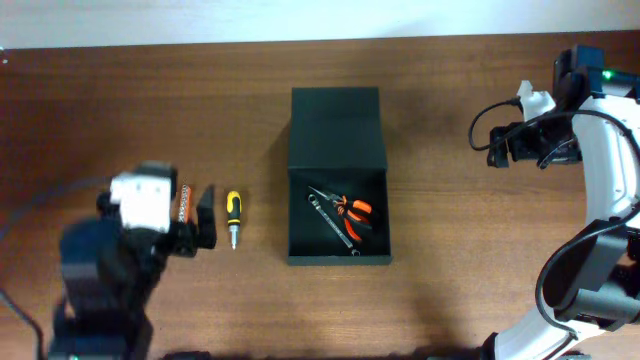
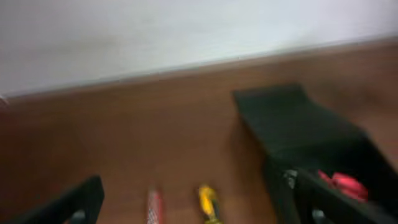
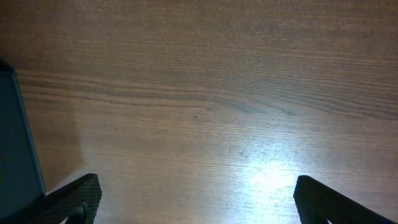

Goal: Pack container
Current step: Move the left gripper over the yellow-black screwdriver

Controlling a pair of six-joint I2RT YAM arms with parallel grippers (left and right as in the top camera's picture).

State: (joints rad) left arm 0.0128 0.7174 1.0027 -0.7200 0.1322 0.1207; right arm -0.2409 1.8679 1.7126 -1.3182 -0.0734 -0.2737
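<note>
Screwdriver (image 1: 233, 214) and small red item (image 1: 184, 205) on surface (image 1: 450, 300), between left tool (image 2: 202, 205) and container (image 1: 337, 130). Overhead alone shows pliers (image 1: 355, 212) clearly inside; right wrist catches only container edge. Both tools, right tool (image 3: 196, 205) included, gape wide, empty.

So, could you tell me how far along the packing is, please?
Done: orange-handled pliers and a silver tool lie in the open container. In hand: nothing; the left fingers stand open near the yellow screwdriver and a red tool, the right fingers open too. Left: those two, then the lid.
</note>
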